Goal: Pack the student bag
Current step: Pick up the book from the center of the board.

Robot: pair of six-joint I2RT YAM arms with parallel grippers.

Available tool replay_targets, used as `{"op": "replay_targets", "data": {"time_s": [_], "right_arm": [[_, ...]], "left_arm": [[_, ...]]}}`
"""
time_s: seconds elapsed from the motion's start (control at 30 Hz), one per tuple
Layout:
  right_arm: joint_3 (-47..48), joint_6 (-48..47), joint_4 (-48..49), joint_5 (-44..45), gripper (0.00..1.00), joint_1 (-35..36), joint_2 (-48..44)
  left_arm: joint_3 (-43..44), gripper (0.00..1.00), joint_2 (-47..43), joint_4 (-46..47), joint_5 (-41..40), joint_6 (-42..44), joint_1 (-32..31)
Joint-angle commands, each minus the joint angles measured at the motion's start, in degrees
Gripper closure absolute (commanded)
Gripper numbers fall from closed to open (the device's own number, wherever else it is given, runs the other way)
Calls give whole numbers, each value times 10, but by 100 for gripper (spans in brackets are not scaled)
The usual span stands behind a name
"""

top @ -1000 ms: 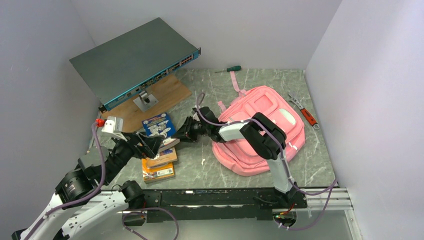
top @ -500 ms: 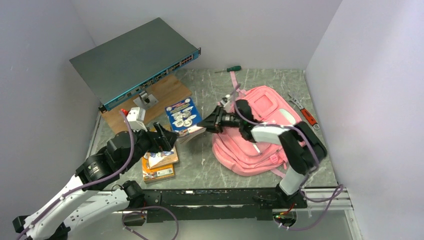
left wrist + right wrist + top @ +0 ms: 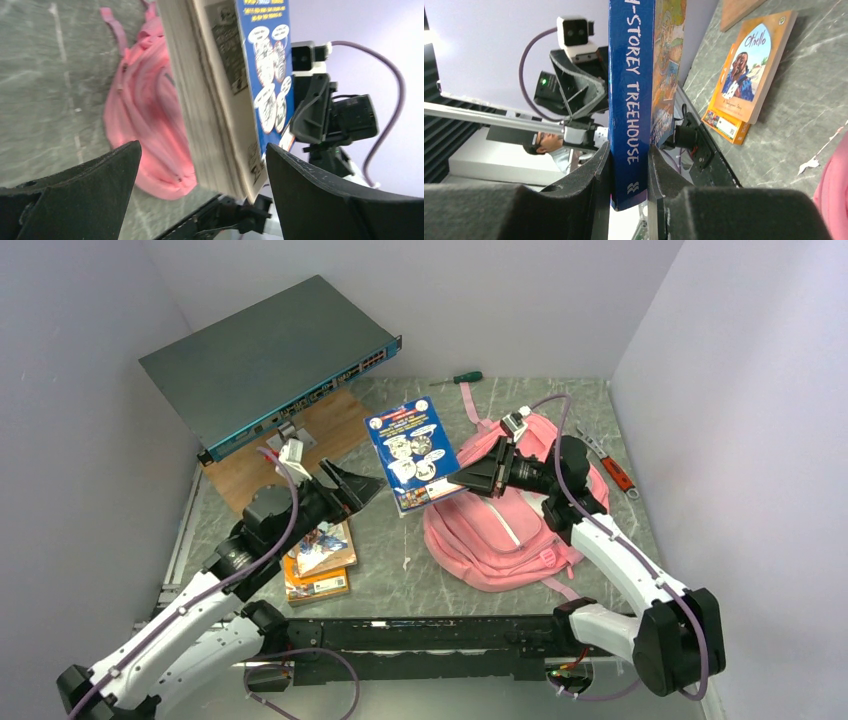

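The pink backpack point(image 3: 520, 525) lies flat on the table at centre right; it also shows in the left wrist view point(image 3: 145, 100). My right gripper point(image 3: 470, 478) is shut on the spine of a blue paperback point(image 3: 412, 452) and holds it tilted in the air left of the bag. The right wrist view shows the blue spine point(image 3: 630, 100) pinched between both fingers. My left gripper point(image 3: 362, 490) is open and empty, just left of and below the book, whose page edge point(image 3: 200, 100) stands between its jaws without touching.
Two more books point(image 3: 318, 562) lie stacked at the table's near left, also in the right wrist view point(image 3: 749, 75). A network switch point(image 3: 270, 360) on a wooden stand sits at back left. A green screwdriver point(image 3: 462, 378) and a wrench point(image 3: 608, 462) lie near the back and right.
My right gripper has lifted the blue book up and back toward the bag. My left gripper has stayed open and moved sideways and slightly down, beside the book.
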Motion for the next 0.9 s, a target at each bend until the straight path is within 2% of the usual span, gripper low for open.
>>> {"op": "replay_targets", "data": {"time_s": [0.0,0.27,0.5,0.73,0.87], "right_arm": [[5,7,28,-39,100,-2,-25],[22,13,27,-43,100,-2,-32],[24,73,91,-51,100,-2,-34],[25,133,152,-57,100,-2,-43],[23,177,194,-54,100,-2,-45]], "left_arm": [[-18,0,7,195,82,-53,12],[-43,0,0,212,79,-59,12],[-22,0,42,193,92,-39,12],[-19,0,63,225,95,-7,13],[-27,0,74,263,106,-25,18]]}}
